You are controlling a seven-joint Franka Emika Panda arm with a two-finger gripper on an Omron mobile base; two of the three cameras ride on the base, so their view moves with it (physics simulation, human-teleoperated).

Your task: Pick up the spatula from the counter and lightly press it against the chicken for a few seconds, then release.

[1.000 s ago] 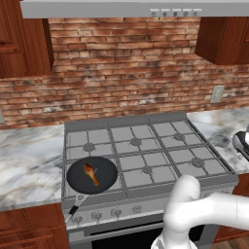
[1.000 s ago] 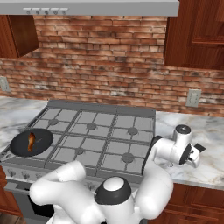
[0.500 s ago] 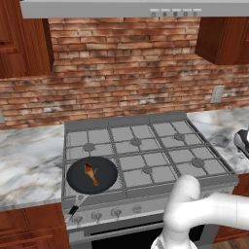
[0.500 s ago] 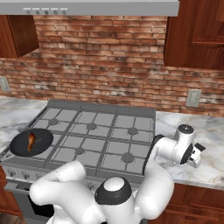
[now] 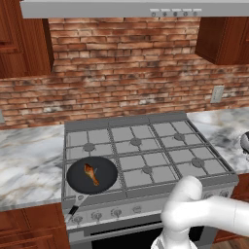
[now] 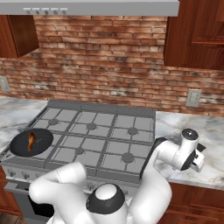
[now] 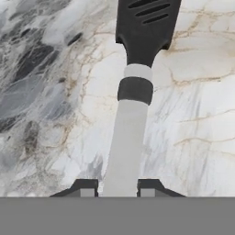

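The spatula (image 7: 126,133) has a pale grey handle with a black collar and a black slotted head (image 7: 146,27). It lies over the marble counter (image 7: 197,114) and points away from the hand. My gripper (image 7: 118,188) is shut on the near end of the handle, one dark fingertip (image 7: 85,187) on each side. In the right base view my gripper (image 6: 197,159) hangs low over the counter right of the stove. The chicken (image 5: 91,173), a browned drumstick, lies in a black pan (image 5: 78,184) on the front left burner, far from the hand; it is also in the right base view as chicken (image 6: 31,141).
The grey gas stove (image 6: 103,131) with several burners separates the pan (image 6: 19,149) from the right counter (image 6: 214,135). A brick wall with an outlet (image 6: 193,97) runs behind. Wooden cabinets (image 6: 197,30) and a range hood (image 5: 131,7) hang overhead.
The hand has eased a little to the right and down toward the counter. The pan and chicken have not moved.
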